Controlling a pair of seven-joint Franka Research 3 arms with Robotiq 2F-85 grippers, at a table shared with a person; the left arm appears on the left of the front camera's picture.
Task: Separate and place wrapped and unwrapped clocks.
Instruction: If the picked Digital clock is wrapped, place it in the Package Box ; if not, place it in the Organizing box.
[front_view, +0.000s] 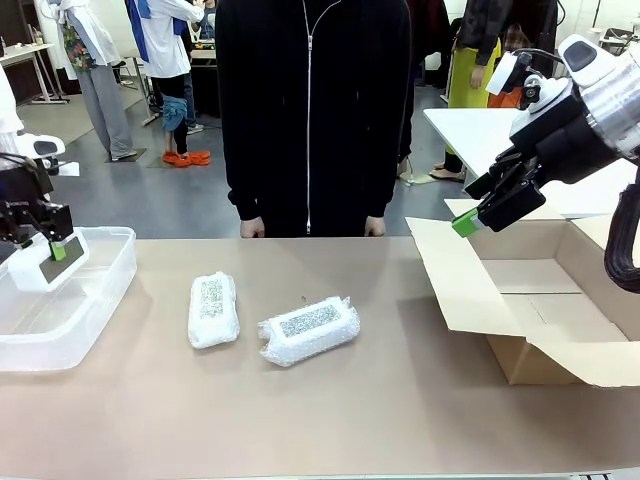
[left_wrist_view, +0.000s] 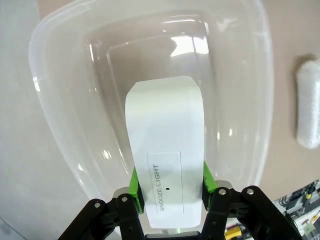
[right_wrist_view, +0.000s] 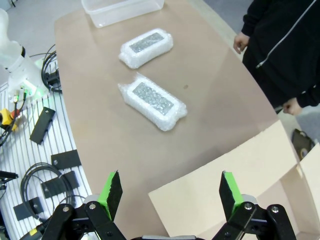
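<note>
My left gripper (front_view: 55, 250) is shut on the bare white clock (front_view: 45, 262) and holds it just above the clear plastic tub (front_view: 95, 300) at the table's left. The left wrist view looks down on that clock (left_wrist_view: 165, 160), its "SNOOZE/LIGHT" bar between my green pads (left_wrist_view: 135, 187), with the tub (left_wrist_view: 70, 75) beneath. Two bubble-wrapped clocks lie mid-table: one (front_view: 213, 308) lengthwise, the other (front_view: 309, 329) slanted to its right. Both wrapped clocks (right_wrist_view: 146, 47) (right_wrist_view: 152, 100) appear in the right wrist view. My right gripper (front_view: 470, 215) hangs open and empty over the cardboard box (front_view: 545, 310).
A person in a black zip jacket (front_view: 312, 110) stands at the far edge with both hands at the table's rim. The box's open flaps (front_view: 455, 280) reach toward the table's middle. Bare tabletop (front_view: 330, 420) lies in front of the wrapped clocks.
</note>
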